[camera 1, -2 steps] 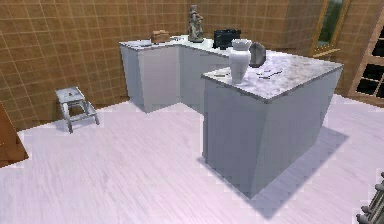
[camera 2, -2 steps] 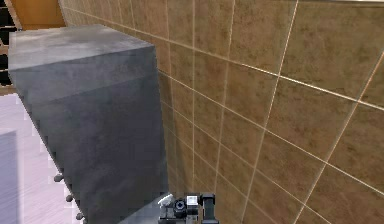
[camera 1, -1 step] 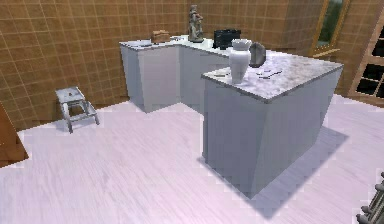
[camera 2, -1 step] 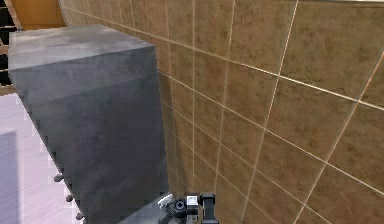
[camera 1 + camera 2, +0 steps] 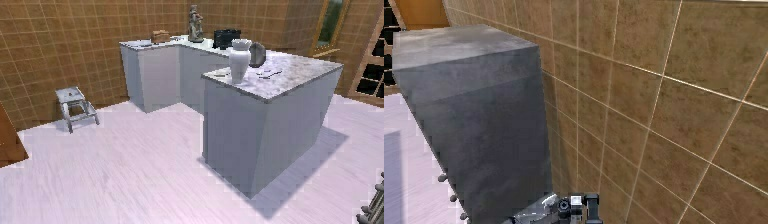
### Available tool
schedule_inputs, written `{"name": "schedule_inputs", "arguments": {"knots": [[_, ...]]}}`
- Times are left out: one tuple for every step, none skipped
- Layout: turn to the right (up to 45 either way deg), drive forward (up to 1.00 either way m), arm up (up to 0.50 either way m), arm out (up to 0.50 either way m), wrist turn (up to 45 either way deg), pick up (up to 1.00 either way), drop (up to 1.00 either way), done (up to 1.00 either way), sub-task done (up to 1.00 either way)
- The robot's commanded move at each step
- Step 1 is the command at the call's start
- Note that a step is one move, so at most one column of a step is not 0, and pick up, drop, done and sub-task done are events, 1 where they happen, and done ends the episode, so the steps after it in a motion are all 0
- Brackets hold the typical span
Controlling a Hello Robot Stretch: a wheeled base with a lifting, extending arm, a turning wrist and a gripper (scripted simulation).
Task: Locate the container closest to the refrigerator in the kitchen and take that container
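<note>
Container (image 5: pixel 240 62) — white, vase-shaped — stands on the marble counter (image 5: pixel 300 72), brown-tiled walls (image 5: pixel 60 40) behind.

Wide bare floor (image 5: pixel 120 170) across the forward view's left and foreground, broken only by a small stool (image 5: pixel 75 105) near the back wall (image 5: pixel 70 40), L-shaped bench (image 5: pixel 262 130) barring its right; arm side, tall grey cabinet (image 5: pixel 474 110) close beside a tiled wall (image 5: pixel 674 100).

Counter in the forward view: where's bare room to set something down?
The counter is bare toward the forward view's right, past the white vase and flat pale item. A smaller patch sits between the brown item and statue. Crowded around the vase, dark jug and black box.
</note>
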Motion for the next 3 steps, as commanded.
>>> {"name": "schedule_inputs", "arguments": {"knots": [[0.0, 0.00, 0.00, 0.00, 45.0, 0.00, 0.00, 0.00, 0.00], [0.0, 0.00, 0.00, 0.00, 9.0, 0.00, 0.00, 0.00, 0.00], [0.0, 0.00, -0.30, 0.00, 0.0, 0.00, 0.00, 0.00, 0.00]]}}
